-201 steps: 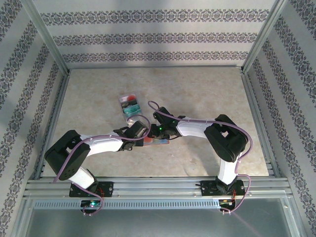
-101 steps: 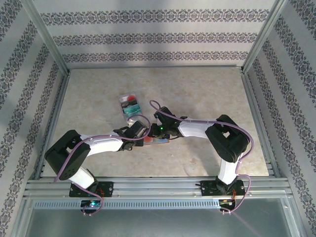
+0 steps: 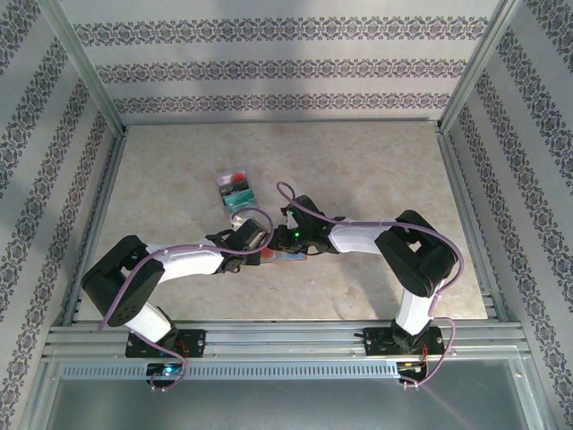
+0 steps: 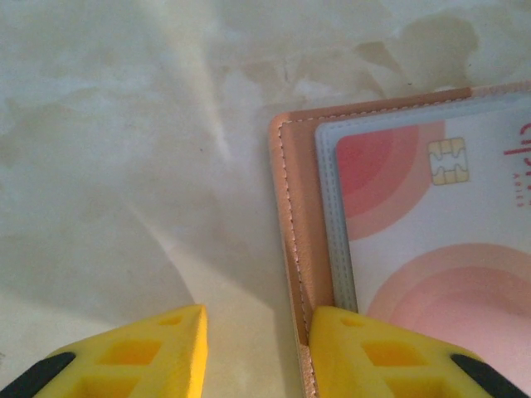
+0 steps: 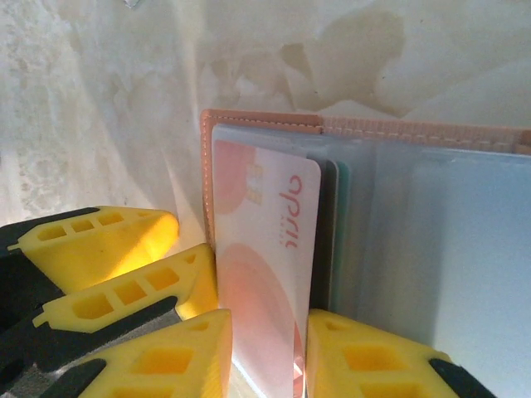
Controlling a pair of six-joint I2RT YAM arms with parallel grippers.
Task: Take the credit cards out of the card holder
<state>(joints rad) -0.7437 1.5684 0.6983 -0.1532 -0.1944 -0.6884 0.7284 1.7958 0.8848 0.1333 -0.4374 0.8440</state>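
Card holder, place: the card holder (image 5: 265, 121) is laid open and flat near the middle of the worktop (image 3: 358, 170), beneath the two hands where the arms meet; a teal, black and red stack (image 3: 235, 193) is seen well apart from it, farther back
Left hand: the left hand (image 4: 257, 352) is held partly open and nothing is clasped in it; one of its fingers (image 4: 390, 356) is set over the holder's stitched rim, the other over bare worktop just beside it
Why so placed: the holder is judged to be pinned at its edge, so that it is not dragged along when a card is drawn
Right hand: the right hand (image 5: 270, 356) is partly closed, with a finger on either side of a credit card (image 5: 265, 249); the card is taken to be gripped
Why so held: a thin card slightly raised is judged to be caught more easily from both sides
Card, look: pale pink-red plastic, marked with darker circles, a small chip and red lettering along its length; a shadow is cast along one side, so it is judged to be slightly raised
Holder, look: tan leather-look cover, stitched rim, cloudy grey-blue pockets
Behind the card: a dark and a greenish edge are seen tucked in; whether these are cards cannot be told
Progress: the card is not yet freed from the holder
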